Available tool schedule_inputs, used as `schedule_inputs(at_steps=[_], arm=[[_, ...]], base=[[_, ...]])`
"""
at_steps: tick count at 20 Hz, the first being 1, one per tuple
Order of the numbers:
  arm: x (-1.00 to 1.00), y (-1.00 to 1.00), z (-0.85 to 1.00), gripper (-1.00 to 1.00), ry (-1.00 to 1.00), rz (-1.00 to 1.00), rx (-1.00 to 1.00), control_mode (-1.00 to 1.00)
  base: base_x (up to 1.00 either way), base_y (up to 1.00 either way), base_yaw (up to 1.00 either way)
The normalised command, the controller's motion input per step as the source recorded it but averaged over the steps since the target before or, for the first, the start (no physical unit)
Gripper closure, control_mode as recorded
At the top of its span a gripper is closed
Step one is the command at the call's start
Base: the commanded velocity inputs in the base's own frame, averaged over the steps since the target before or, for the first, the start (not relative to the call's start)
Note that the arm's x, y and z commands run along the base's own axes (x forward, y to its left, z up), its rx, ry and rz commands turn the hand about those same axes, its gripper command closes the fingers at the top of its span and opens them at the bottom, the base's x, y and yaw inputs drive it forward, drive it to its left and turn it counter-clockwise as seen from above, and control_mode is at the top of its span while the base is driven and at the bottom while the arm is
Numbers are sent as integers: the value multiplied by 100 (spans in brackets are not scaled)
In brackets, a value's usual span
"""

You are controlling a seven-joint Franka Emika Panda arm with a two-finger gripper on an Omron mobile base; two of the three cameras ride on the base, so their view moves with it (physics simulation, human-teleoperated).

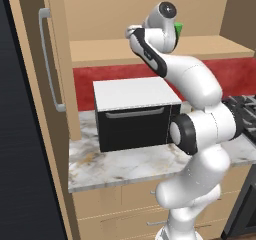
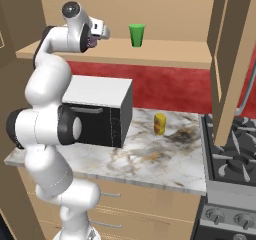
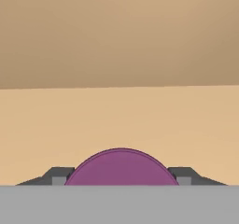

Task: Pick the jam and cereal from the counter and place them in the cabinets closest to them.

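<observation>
On my hand view the small purple-magenta round jam jar [image 3: 120, 168] sits squarely between the two dark finger tips [image 3: 58, 175], its domed top rising between them with a tip close against each side; the jaws are pinching the jar, spread no wider than its body. Ahead of the jaws lies the flat light tan wooden shelf [image 3: 119, 125] of the wall cabinet, and beyond that the plain, darker tan back wall, smooth and unmarked.

The right base view gives me what the hand view cannot: the gripper [image 2: 97, 33] is raised to shelf height, reaching sideways into the open cabinet, with a glimpse of purple at its tip. Further along the shelf to the right of the jaws, well apart, stands a green tapered cup [image 2: 136, 35]. Below the jaws is the boxy microwave [image 2: 100, 111], white on top with a black front, resting on the white-grey marble counter [image 2: 150, 159] with brown-gold veins. A yellowish stacked round item [image 2: 159, 124] stands on that counter, well below and beyond the jaws, near a dark stove [image 2: 232, 156].

In the left base view the white arm's upper links hide the jaws; I see the cup [image 1: 178, 28] peeking from behind the wrist, and a tan panelled cabinet door [image 1: 42, 59] with a grey bar handle [image 1: 47, 59].
</observation>
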Motion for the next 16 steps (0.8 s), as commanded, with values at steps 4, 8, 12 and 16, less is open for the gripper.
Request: schedule_inputs(at_steps=[4,8,12,16], arm=[[45,3,-2,-100,0,0,0,-100],[34,6,0,-100,0,0,0,-100],[18,0,0,-100,0,-1,0,-100],[0,0,0,-100,4,0,0,-100]], base=[[0,0,0],[0,0,0],[0,0,0],[0,0,0]])
